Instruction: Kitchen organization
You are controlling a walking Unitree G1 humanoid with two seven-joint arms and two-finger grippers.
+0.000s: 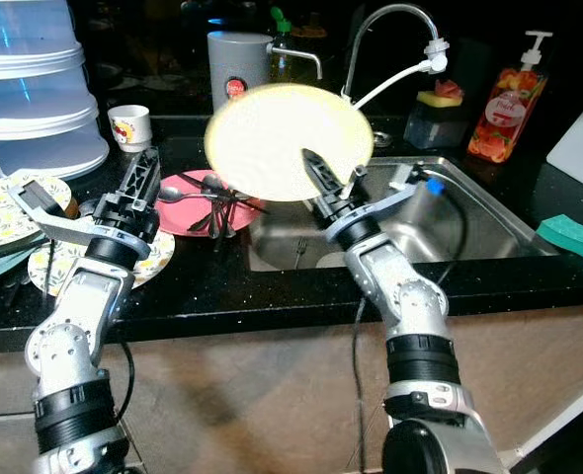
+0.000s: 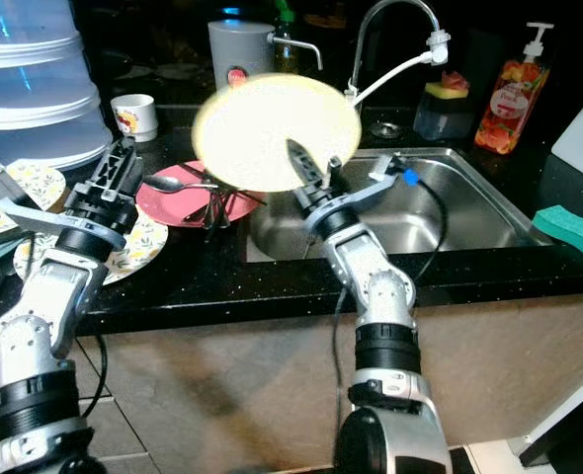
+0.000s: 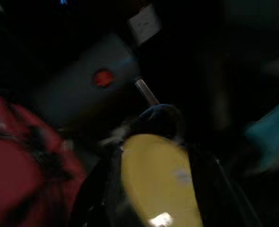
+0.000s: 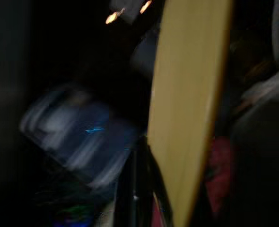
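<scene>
A pale yellow plate (image 1: 277, 138) is held up on edge above the left rim of the steel sink (image 1: 469, 232). My right gripper (image 1: 329, 178) is shut on its lower right rim, one black finger across its face. In the right wrist view the yellow plate (image 4: 191, 99) runs edge-on past the finger (image 4: 138, 189). My left gripper (image 1: 141, 178) hovers over the counter left of a red plate (image 1: 188, 205) that carries a spoon (image 1: 178, 194) and dark cutlery. The left wrist view is dark and blurred, with the yellow plate (image 3: 158, 179) and the red plate (image 3: 21, 165) visible.
Floral plates (image 1: 15, 212) lie at the left on the black counter (image 1: 272, 291), beside stacked clear tubs (image 1: 30, 89) and a small cup (image 1: 130, 125). A grey jug (image 1: 238, 61), the tap (image 1: 390, 30), a soap bottle (image 1: 509, 104) and a green sponge (image 1: 573, 240) stand around the sink.
</scene>
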